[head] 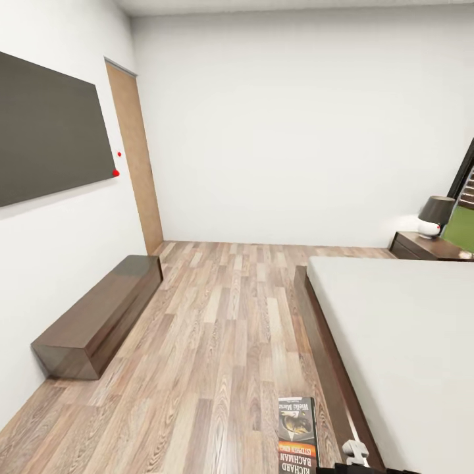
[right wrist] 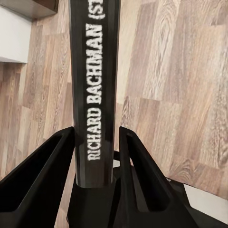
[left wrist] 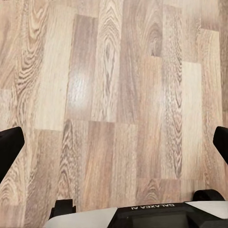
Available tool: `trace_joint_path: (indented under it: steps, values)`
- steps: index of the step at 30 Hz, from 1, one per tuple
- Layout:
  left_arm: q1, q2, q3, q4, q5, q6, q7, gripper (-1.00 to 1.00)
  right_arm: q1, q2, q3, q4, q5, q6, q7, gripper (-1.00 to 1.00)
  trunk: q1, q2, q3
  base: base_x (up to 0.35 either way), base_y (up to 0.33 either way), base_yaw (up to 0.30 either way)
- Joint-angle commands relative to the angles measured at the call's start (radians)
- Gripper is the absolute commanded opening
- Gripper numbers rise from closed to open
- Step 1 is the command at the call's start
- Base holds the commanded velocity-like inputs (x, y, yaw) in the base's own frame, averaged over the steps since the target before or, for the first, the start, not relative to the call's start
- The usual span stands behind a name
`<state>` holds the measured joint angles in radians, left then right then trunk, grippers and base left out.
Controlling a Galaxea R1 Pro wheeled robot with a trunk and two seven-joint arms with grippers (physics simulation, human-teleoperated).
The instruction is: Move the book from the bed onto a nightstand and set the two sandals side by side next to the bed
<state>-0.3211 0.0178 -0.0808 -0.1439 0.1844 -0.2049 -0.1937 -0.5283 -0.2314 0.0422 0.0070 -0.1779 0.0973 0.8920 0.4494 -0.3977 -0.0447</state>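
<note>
Slightly shiny wood-plank floor (head: 217, 342), glossy dark wooden cabinet (head: 99, 316), glossy-covered paperback book (head: 297, 434).

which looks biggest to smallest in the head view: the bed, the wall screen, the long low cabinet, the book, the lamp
1. bed
2. wall screen
3. long low cabinet
4. book, held in the right tool; nearness to the camera inflates it
5. lamp, far off, so its rank against the book is unsure

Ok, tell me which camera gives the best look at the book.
The head view: the book shows much of its front cover, held above the floor beside the bed. The right wrist view gives just its spine, lettered RICHARD BACHMAN, clamped in the right end effector. The left wrist view looks at floor planks.
</note>
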Motion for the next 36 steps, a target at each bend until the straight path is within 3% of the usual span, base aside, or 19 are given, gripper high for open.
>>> trace_joint_path:
  steps: [1,20,36]
  values:
    - [-0.001,0.0,-0.008,0.001,0.01,-0.004,-0.003,1.0,-0.001,0.0,0.004,0.001,-0.011,0.01,0.004,-1.0,0.001,-0.002,-0.002,0.0,0.0,-0.008]
    - [-0.001,0.001,-0.008,0.001,0.01,-0.004,-0.003,1.0,-0.001,0.0,0.004,0.001,-0.011,0.01,0.004,-1.0,0.001,-0.002,-0.002,0.0,0.0,-0.078]
    - [-0.001,0.001,-0.008,0.001,0.01,-0.003,-0.003,1.0,-0.001,0.0,0.004,0.002,-0.011,0.01,0.004,-1.0,0.001,-0.002,0.015,0.0,0.0,0.0]
